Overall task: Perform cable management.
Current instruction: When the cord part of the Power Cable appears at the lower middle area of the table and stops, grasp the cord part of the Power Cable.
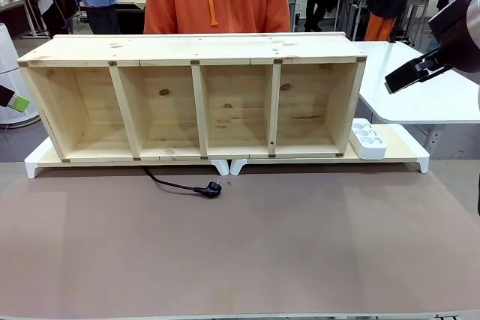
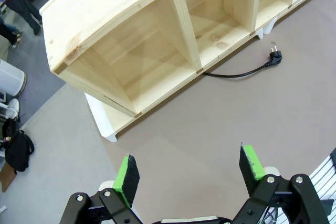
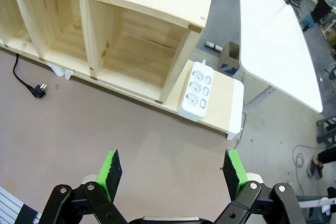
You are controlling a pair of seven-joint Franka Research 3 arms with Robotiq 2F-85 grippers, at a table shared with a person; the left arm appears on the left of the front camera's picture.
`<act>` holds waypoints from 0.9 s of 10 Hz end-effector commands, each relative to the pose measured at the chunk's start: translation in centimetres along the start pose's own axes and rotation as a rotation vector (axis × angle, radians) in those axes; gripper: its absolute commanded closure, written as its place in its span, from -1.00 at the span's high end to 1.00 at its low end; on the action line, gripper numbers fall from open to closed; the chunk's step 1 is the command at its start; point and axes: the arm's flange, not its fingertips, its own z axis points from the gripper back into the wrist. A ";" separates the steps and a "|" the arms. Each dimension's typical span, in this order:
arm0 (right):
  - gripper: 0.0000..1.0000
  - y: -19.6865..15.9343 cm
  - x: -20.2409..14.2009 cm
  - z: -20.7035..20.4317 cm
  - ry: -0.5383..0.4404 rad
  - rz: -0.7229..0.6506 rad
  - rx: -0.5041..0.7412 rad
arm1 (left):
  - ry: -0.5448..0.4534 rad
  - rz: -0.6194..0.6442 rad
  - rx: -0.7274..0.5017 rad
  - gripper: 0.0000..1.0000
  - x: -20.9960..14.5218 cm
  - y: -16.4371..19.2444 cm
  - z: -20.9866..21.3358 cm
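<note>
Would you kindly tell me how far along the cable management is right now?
Nothing looks done: the cable trails from under the wooden shelf, its plug loose on the table, apart from the power strip. Nothing is in hand: left gripper and right gripper hang open, empty. All the tidying seemingly remains.

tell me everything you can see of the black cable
The cable is a thin black cord lying slack on the brown table. Its visible stretch comes out from under the front edge of the wooden shelf, near the first divider from the robot's left, and curves toward the middle. It ends in a small black plug with two pins, lying loose, plugged into nothing. The rest is hidden by the shelf. Only the tabletop touches the visible part.
</note>
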 end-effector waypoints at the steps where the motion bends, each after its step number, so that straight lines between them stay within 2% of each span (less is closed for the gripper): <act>1: 1.00 -0.1 0.0 -0.2 0.004 0.003 -0.003 | -0.004 0.004 0.004 1.00 0.0 0.1 0.1; 9: 1.00 -0.1 0.0 -0.2 0.004 0.003 -0.003 | -0.004 0.004 0.004 1.00 0.0 0.1 0.1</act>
